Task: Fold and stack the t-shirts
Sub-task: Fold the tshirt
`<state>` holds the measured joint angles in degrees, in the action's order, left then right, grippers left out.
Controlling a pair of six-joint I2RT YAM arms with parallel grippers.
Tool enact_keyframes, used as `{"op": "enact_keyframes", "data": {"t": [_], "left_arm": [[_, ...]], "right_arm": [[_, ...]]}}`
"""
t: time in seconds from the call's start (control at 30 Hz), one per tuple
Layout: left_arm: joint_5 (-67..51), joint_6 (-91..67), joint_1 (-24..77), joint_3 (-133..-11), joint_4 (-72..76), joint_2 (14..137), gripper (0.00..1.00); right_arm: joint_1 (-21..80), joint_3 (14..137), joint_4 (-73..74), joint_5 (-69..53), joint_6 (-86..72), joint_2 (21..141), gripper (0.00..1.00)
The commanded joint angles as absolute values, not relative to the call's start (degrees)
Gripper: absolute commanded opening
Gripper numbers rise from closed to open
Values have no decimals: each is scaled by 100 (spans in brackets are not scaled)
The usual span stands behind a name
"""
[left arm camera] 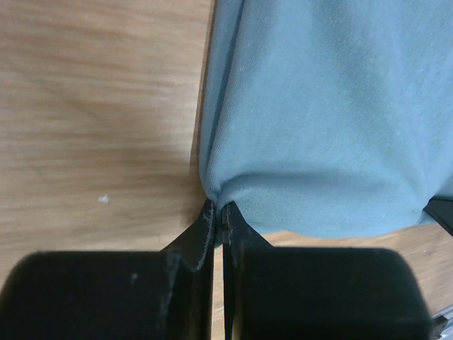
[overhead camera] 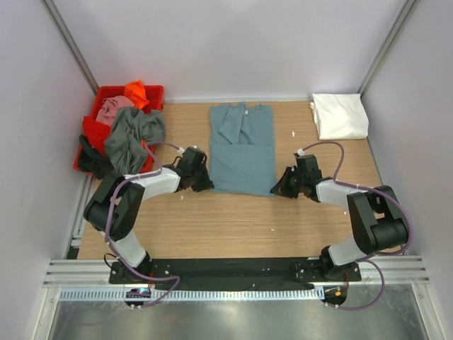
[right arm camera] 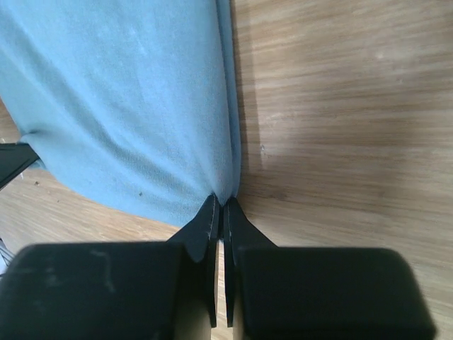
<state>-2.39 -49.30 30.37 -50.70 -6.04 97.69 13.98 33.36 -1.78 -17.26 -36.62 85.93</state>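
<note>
Left hand (left arm camera: 218, 207), right hand (right arm camera: 220, 202) on t-shirt (left arm camera: 318, 120)

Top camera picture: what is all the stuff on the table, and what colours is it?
blue shirt: 1, dusty blue, table's middle
white shirt: 1, white, folded, far right corner
tub: 1, red, far left corner
grey-green shirt: 1, grey-green, hanging over the tub's near side
pink shirt: 1, pink, in the tub
orange shirt: 1, orange, at the tub's far end
black cloth: 1, black, at tub's near left corner
table: 1, wood, under everything
left gripper: 1, black, shut on blue shirt's near left corner
right gripper: 1, black, shut on blue shirt's near right corner
</note>
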Motion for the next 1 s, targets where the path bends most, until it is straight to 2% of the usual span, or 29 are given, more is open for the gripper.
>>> {"op": "enact_keyframes", "data": {"t": [0.0,0.33,0.53,0.67,0.8,0.97], "left_arm": [[-44,-4878,3181,-4905,-1133,9309,0],[536,-5405,4139,-4316,-2433,7288,0],[843,-5669,4447,-4648,-3523,6092,0],[1212,-5547,4438,-5219,-4218,5959,0],[1406,-5275,4334,-5966,-4570,6371,0],[968,-4887,3710,-6749,-4676,7196,0]], "right_arm": [[1415,3208,561,-1538,-3525,8351,1],[1424,2997,2442,-1582,-3542,5935,1],[1459,3347,3295,-1881,-3832,4774,1],[1459,4103,3638,-1741,-3745,4868,1],[1459,4894,3700,-1574,-3534,5606,1],[1459,5861,3551,-1398,-3349,6616,1]]}}
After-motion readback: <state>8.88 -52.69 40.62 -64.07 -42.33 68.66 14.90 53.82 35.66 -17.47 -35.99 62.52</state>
